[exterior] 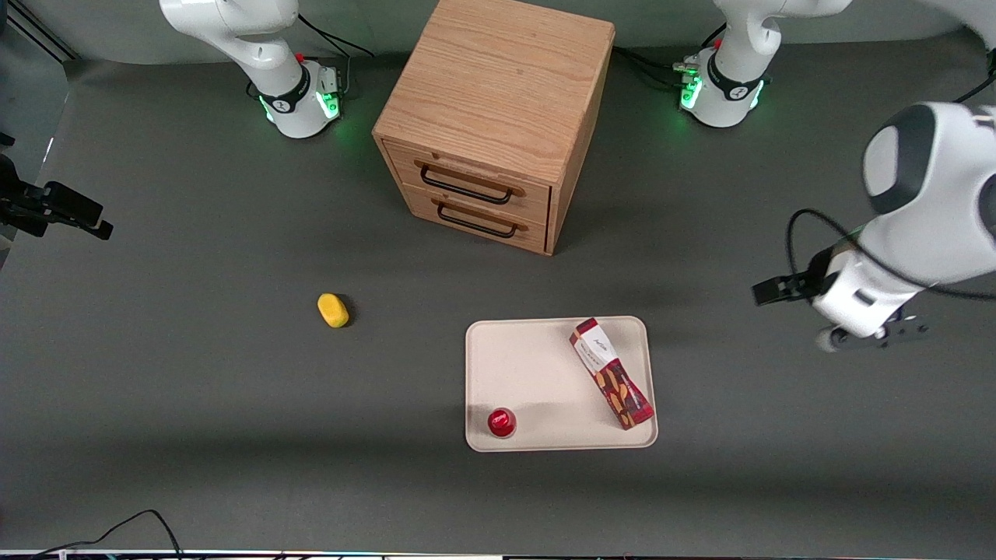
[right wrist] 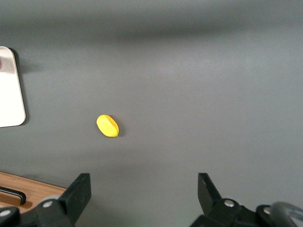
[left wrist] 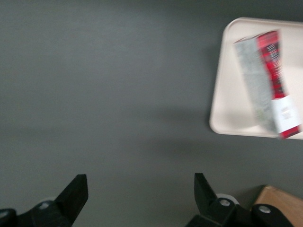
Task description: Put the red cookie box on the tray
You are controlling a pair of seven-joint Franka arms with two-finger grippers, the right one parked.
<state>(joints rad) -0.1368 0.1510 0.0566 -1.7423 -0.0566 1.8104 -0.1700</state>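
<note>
Although the red cookie box (exterior: 611, 373) carries dark lettering on its white label end, none of that writing can be read. The box lies flat on the tray (exterior: 529, 365), slanted across the tray's end toward the working arm, with its white end pointing at the wooden drawer cabinet (exterior: 494, 117) and its cookie-picture end close to the tray's corner nearest the front camera. In the front view the tray sits in the lower middle of the frame on the dark grey desk (exterior: 194, 389). A small round red-topped item (exterior: 502, 421) stands on the same tray, near its front rim and well apart from the box. A yellow lump (exterior: 333, 309) lies on the desk toward the parked arm's end, apart from the tray.

The gripper (exterior: 867, 336) hangs at the right edge of the front view, above bare desk toward the working arm's end and well apart from the tray. In the left wrist view its fingers (left wrist: 75, 194) stand wide apart with nothing between them, only grey desk below. The cabinet has two drawers with black handles, both closed.
</note>
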